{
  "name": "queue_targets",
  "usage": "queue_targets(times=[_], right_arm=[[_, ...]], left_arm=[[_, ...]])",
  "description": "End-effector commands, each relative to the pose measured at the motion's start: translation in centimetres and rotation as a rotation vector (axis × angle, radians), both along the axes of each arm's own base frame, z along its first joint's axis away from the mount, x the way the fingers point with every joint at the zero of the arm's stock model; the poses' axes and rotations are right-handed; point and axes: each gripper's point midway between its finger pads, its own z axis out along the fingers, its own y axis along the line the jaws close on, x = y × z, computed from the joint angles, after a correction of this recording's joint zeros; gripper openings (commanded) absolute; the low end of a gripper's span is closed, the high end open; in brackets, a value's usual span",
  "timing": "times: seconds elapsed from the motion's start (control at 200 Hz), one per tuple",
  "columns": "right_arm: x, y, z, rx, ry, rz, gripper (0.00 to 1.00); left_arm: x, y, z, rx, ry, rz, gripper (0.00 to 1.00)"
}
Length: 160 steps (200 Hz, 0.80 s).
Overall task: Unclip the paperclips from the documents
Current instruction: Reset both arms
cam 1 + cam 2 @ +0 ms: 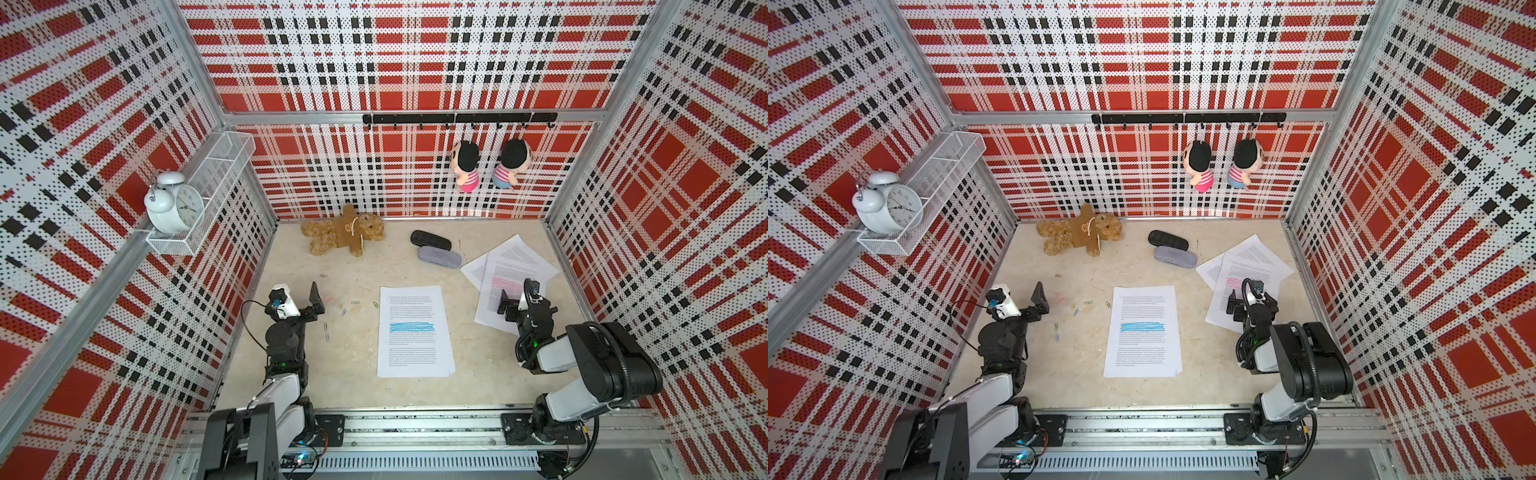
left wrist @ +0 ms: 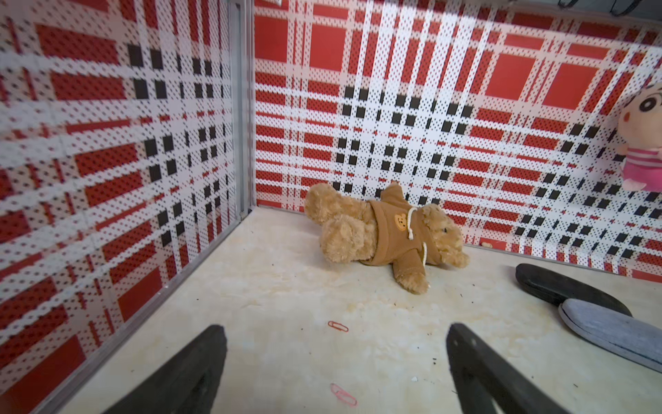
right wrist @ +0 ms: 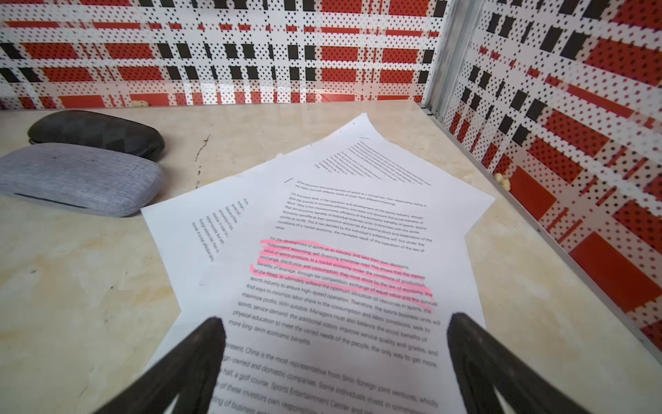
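A document with a blue highlighted band [image 1: 415,332] [image 1: 1144,332] lies flat mid-table. A fanned pile of documents, the top sheet with a pink band [image 1: 511,270] [image 3: 340,265], lies at the right. Several loose paperclips [image 1: 354,302] [image 1: 1087,302] are scattered left of the blue-band document. The left wrist view shows a red paperclip [image 2: 337,326] and a pink paperclip [image 2: 343,394] on bare table. My left gripper [image 1: 316,301] [image 2: 334,329] is open above them, holding nothing. My right gripper [image 1: 505,304] [image 3: 333,320] is open over the pink-band sheet. I see no clip on these pages.
A brown teddy bear [image 1: 343,235] lies at the back. A black glasses case [image 1: 430,240] and a grey glasses case [image 1: 439,257] sit left of the fanned pile. Two dolls [image 1: 465,166] hang on the back wall. An alarm clock [image 1: 174,205] stands on a wall shelf.
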Motion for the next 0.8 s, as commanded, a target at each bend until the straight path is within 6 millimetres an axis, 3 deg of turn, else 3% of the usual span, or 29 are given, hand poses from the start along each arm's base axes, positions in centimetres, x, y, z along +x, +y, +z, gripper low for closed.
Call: queue_targets(times=[0.0,0.125,0.22,0.286,0.351,0.386,0.411,0.461,0.506,0.797], right_arm=[[2.3,0.8,3.7,-0.015,-0.105,0.054,1.00],[2.7,1.1,3.7,-0.018,-0.101,0.073,1.00],[2.6,1.3,3.8,-0.025,-0.112,0.081,1.00],[2.6,1.4,4.0,-0.026,-0.123,0.086,1.00],[2.6,1.4,3.9,-0.025,-0.115,0.089,1.00],[2.6,1.4,4.0,-0.025,-0.123,0.089,1.00],[2.6,1.4,4.0,-0.027,-0.121,0.090,1.00],[2.5,1.4,4.0,-0.028,-0.122,0.090,1.00],[2.5,1.4,3.9,-0.027,-0.120,0.091,1.00],[2.6,1.4,4.0,-0.028,-0.121,0.092,1.00]], left_arm=[[-0.7,0.2,-2.2,0.034,0.094,0.013,0.98],[-1.2,0.3,-0.8,-0.013,-0.032,0.020,0.98],[2.0,-0.3,-1.2,-0.051,0.000,-0.039,0.98],[3.7,-0.5,-0.4,-0.039,-0.043,-0.056,0.98],[4.6,0.1,-1.5,-0.038,-0.020,-0.014,0.98],[4.9,-0.8,-1.7,-0.011,-0.028,-0.026,0.98],[4.9,-1.3,-2.9,0.035,0.018,0.001,0.98],[5.2,-2.6,-2.5,0.084,-0.010,-0.010,0.98],[6.1,-2.8,-3.5,0.101,0.065,-0.011,0.98],[5.7,-2.9,-2.8,0.097,0.024,-0.017,0.98]])
